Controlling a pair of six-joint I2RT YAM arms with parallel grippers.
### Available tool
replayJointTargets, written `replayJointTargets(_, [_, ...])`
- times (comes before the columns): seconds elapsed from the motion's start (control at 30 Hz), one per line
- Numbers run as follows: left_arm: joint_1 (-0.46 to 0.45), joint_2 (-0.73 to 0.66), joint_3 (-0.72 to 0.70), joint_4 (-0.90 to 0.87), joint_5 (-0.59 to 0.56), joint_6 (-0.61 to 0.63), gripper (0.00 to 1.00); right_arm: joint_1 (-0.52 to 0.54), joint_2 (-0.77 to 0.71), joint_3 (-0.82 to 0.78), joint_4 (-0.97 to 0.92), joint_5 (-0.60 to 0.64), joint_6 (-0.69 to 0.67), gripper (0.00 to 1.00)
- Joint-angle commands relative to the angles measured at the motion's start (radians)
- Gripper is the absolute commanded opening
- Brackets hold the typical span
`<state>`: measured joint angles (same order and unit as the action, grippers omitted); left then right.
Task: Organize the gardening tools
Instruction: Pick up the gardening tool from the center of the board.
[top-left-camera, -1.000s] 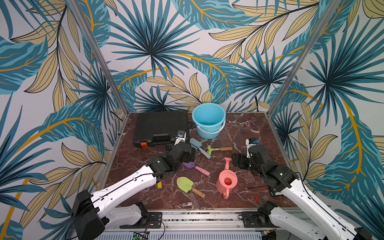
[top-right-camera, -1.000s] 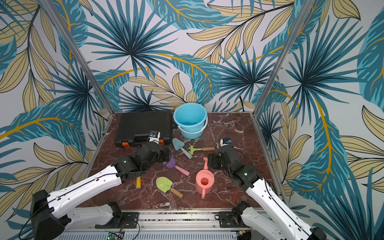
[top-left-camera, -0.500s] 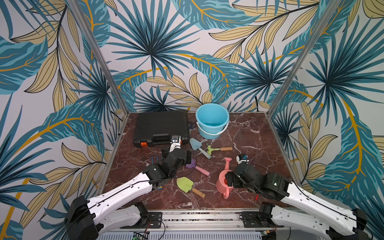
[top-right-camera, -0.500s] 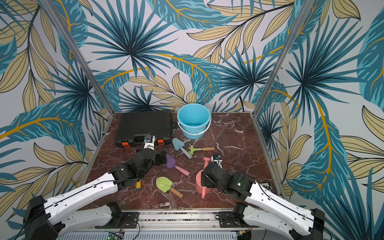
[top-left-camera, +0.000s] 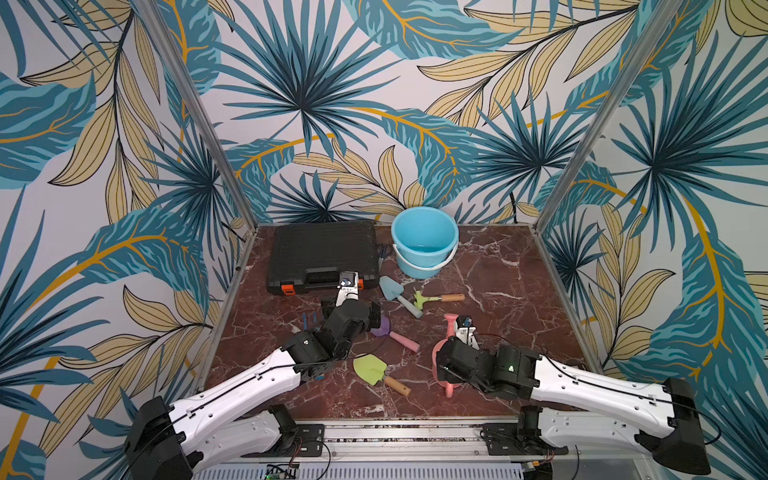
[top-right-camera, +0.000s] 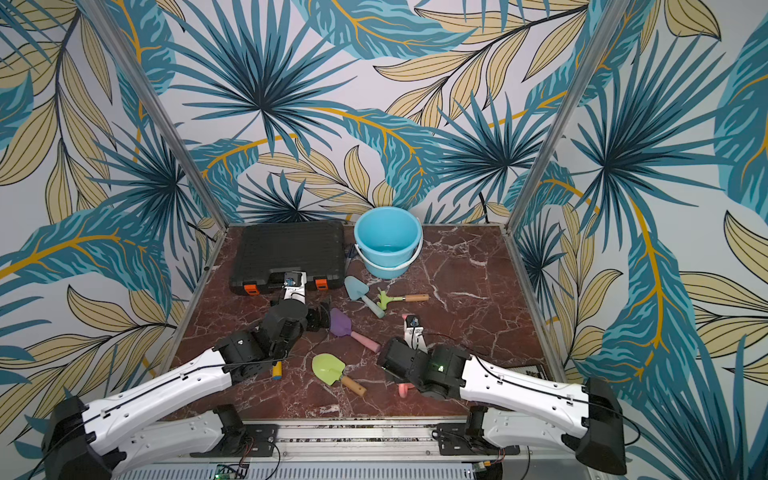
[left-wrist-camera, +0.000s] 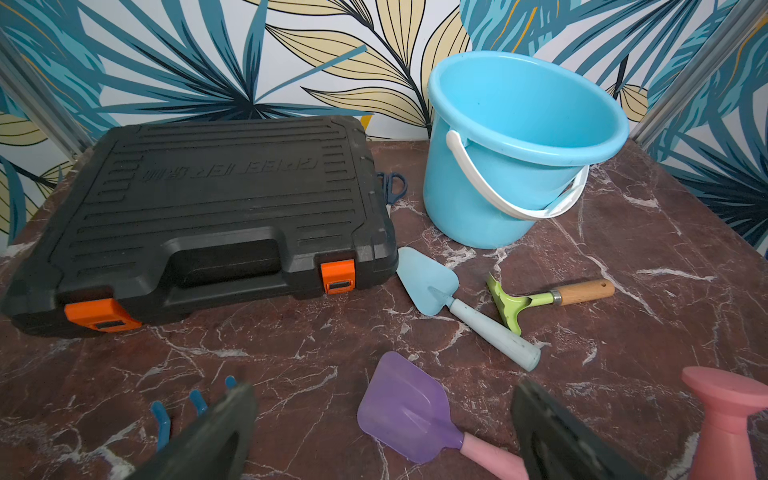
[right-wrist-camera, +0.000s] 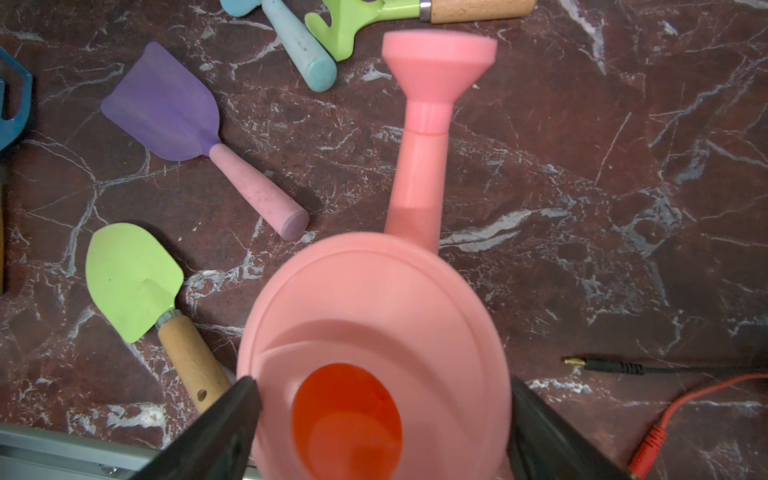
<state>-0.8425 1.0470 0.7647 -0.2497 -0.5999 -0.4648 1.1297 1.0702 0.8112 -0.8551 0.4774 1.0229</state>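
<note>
Straddling the pink watering can (right-wrist-camera: 374, 291), your right gripper (right-wrist-camera: 382, 384) stands jaws apart, unclamped; left gripper (left-wrist-camera: 384, 388) gapes well away from it. Next you'd close, lift.

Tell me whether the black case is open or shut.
Shut. The black case lies flat with its lid down on the base, and both orange latches sit across the seam.
</note>
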Motion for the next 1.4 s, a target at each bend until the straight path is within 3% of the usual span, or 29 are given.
replayJointTargets(0.0, [0.005, -0.014, -0.01, 0.023, -0.01, -0.003, 1.0, 0.012, 0.035, -0.043, -0.106, 0.02, 0.018, 0.95])
replayJointTargets(0.2, [0.005, -0.012, -0.011, 0.024, -0.007, -0.003, 1.0, 0.015, -0.025, -0.027, -0.156, 0.072, 0.027, 0.98])
replayJointTargets(0.43, [0.005, -0.007, -0.01, 0.023, -0.016, 0.001, 1.0, 0.015, -0.147, -0.021, -0.141, 0.02, -0.035, 1.0])
replayJointTargets(0.8, [0.005, -0.006, -0.012, 0.025, -0.019, 0.003, 1.0, 0.082, -0.07, -0.049, -0.172, -0.019, 0.015, 0.99])
replayJointTargets(0.93, [0.005, -0.002, -0.012, 0.027, -0.016, 0.003, 1.0, 0.084, -0.044, -0.105, -0.099, -0.023, 0.035, 0.94])
replayJointTargets(1.03, [0.005, 0.0, -0.011, 0.027, -0.016, 0.003, 1.0, 0.083, -0.013, -0.12, -0.071, 0.001, 0.056, 0.82])
replayJointTargets(1.27, [0.005, -0.001, -0.012, 0.025, -0.013, 0.003, 1.0, 0.081, 0.08, -0.079, -0.035, 0.108, 0.028, 0.38])
replayJointTargets(1.37, [0.005, -0.001, -0.014, 0.025, -0.013, 0.002, 1.0, 0.081, 0.099, -0.054, -0.044, 0.147, 0.003, 0.24])
